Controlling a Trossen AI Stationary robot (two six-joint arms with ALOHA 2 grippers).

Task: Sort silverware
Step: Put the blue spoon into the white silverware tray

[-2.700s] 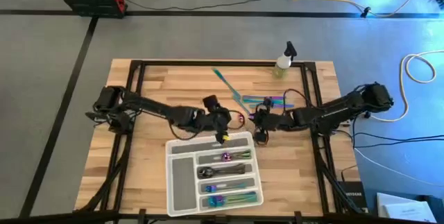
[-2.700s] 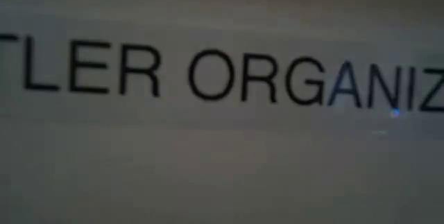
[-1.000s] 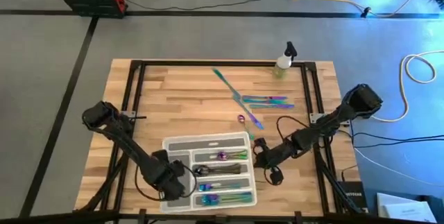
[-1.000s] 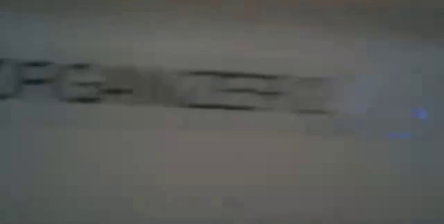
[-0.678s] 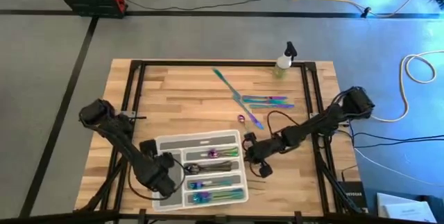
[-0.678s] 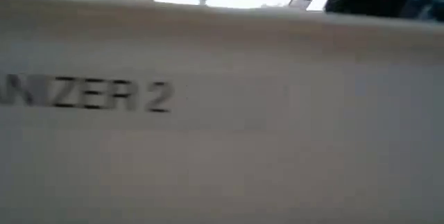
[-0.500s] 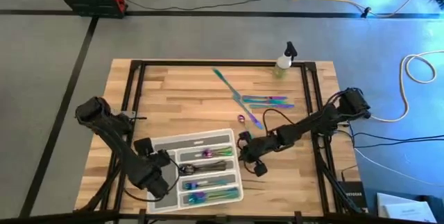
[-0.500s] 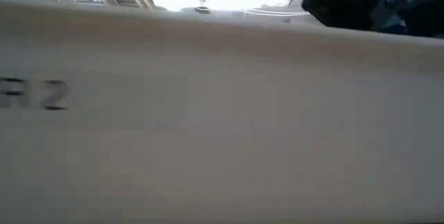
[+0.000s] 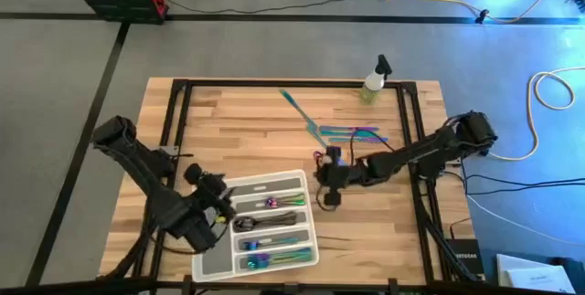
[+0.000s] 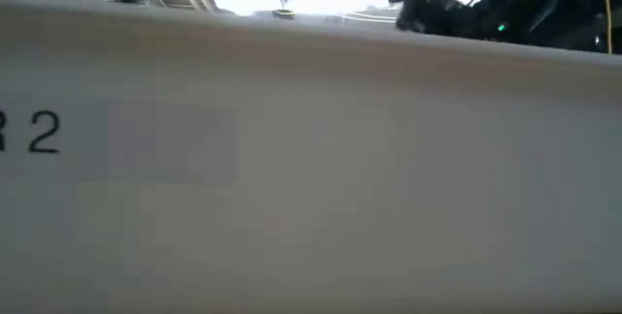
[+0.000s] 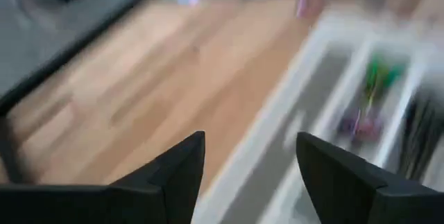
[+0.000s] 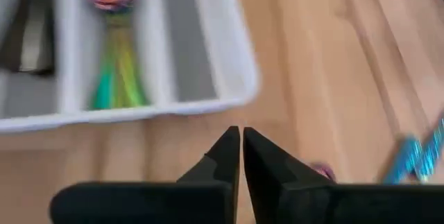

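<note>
Table (image 9: 228, 126): wooden, both arms over it.
Tray (image 9: 265, 185): white, tilted, at the near middle; holds iridescent and dark silverware (image 9: 274, 222).
Left gripper (image 9: 218, 205): at the tray's left end, fingers (image 11: 180, 172) spread, nothing between them.
Right gripper (image 9: 324, 185): just beside the tray's right end, fingers (image 12: 225, 158) pressed together, empty.
Loose silverware (image 9: 343, 133): behind the right gripper, near a bottle (image 9: 373, 80).

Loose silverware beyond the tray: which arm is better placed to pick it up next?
Probably the right. Its claw, shut and empty, sits between the tray and the loose silverware. The left claw, open, is at the tray's left end.
</note>
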